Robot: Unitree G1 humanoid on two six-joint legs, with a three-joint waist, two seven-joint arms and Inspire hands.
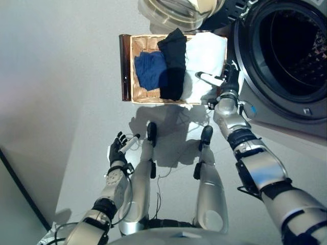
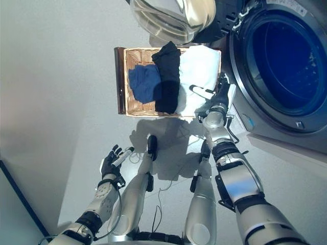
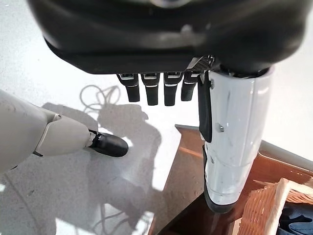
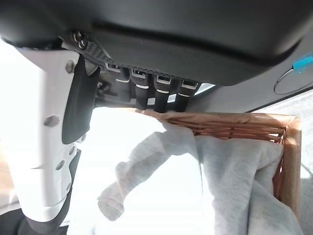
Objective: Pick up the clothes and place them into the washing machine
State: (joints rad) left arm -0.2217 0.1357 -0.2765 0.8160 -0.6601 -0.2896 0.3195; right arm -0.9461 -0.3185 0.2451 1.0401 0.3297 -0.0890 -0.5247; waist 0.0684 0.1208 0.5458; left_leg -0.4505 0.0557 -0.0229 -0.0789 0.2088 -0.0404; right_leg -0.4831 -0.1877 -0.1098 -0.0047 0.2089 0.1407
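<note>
A wicker basket (image 1: 126, 66) stands on a dark wooden table beside the washing machine. It holds a blue garment (image 1: 149, 69), a black garment (image 1: 173, 61) and a white garment (image 1: 207, 53) that hangs over the rim (image 4: 234, 128). My right hand (image 1: 227, 80) hovers over the basket's right end above the white garment (image 4: 234, 166); it is open, fingers straight, holding nothing. My left hand (image 1: 118, 149) hangs open above the floor, well short of the basket.
The washing machine's round drum opening (image 1: 296, 51) gapes at the right, just beyond my right hand. Its glass door (image 1: 173, 13) is swung open behind the basket. Pale floor stretches to the left, with a dark strip (image 1: 15, 184) along the lower left.
</note>
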